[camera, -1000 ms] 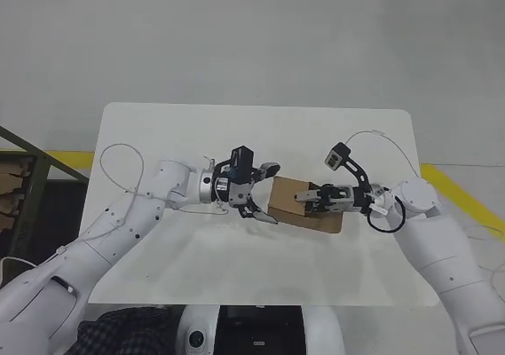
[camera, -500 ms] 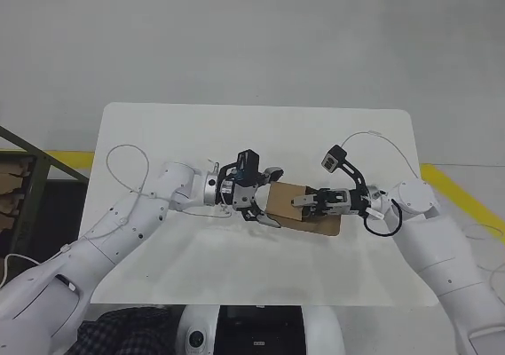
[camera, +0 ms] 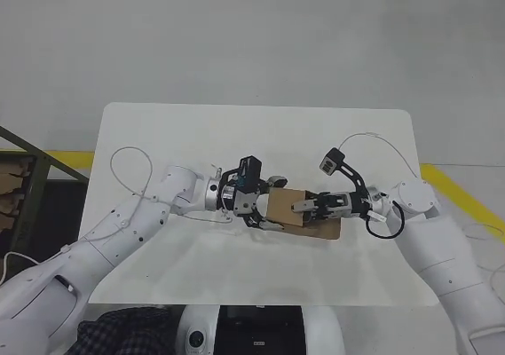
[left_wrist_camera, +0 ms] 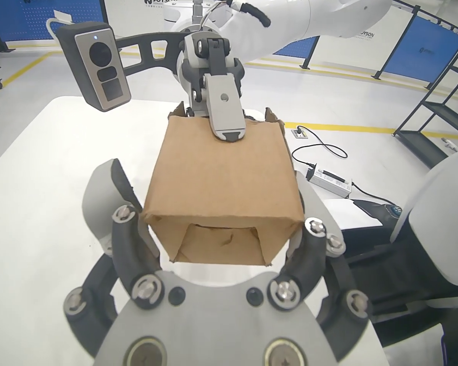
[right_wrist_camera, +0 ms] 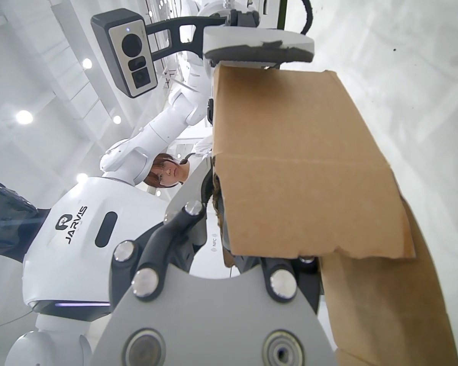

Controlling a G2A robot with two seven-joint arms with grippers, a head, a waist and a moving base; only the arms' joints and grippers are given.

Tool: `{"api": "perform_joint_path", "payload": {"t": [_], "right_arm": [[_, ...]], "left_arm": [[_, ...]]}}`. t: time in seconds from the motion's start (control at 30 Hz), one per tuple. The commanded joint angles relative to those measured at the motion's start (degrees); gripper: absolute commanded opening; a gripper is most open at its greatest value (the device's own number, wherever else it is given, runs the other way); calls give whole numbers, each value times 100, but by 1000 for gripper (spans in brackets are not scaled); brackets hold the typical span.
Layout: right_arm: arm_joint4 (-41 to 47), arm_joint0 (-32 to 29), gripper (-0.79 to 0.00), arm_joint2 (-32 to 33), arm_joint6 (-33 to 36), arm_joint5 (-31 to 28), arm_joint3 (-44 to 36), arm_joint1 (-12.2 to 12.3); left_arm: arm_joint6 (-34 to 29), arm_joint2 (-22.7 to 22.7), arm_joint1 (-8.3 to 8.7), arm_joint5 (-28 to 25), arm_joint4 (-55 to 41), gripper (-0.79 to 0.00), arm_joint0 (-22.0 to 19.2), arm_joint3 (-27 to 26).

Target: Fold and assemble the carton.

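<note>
My left end effector (left_wrist_camera: pixel 210 192) has slid in, spread wide around the carton (right_wrist_camera: pixel 301 161) mouth. The right end effector (camera: pixel 305 206) is pinching its right end. Flaps next, I reckon.

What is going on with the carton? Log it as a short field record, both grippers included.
carton: brown, opened into a square tube, held between the two grippers
right gripper: shut on the carton's top wall, at the end away from the left gripper
left gripper: open, fingers either side of the carton's near, open end; contact cannot be told
flaps: stick out at the right gripper's end, not yet folded in
table: white, below both arms
</note>
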Motion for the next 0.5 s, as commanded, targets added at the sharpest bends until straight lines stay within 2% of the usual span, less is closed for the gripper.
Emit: {"api": "perform_joint_path", "payload": {"t": [0.0, 0.17, 0.23, 0.3, 0.37, 0.47], "right_arm": [[-6, 2, -785, -7, 8, 8, -7, -2], [-2, 13, -785, -18, 18, 20, -7, -6], [-9, 20, -785, -24, 24, 22, -5, -8], [-11, 27, -785, -31, 18, 33, 2, -11], [-19, 40, -785, -42, 18, 42, 1, -15], [-27, 60, -785, -55, 14, 38, -1, -20]], "left_arm": [[53, 61, 18, 0, -12, -52, -28, -7], [174, 183, 62, 0, -38, -49, -100, 28], [241, 222, 79, 0, -51, -83, -117, 38], [288, 266, 95, 0, -64, -139, -140, 48], [331, 313, 110, 0, -87, -292, -156, 56], [373, 389, 131, 0, -112, -305, -188, 54]]}}
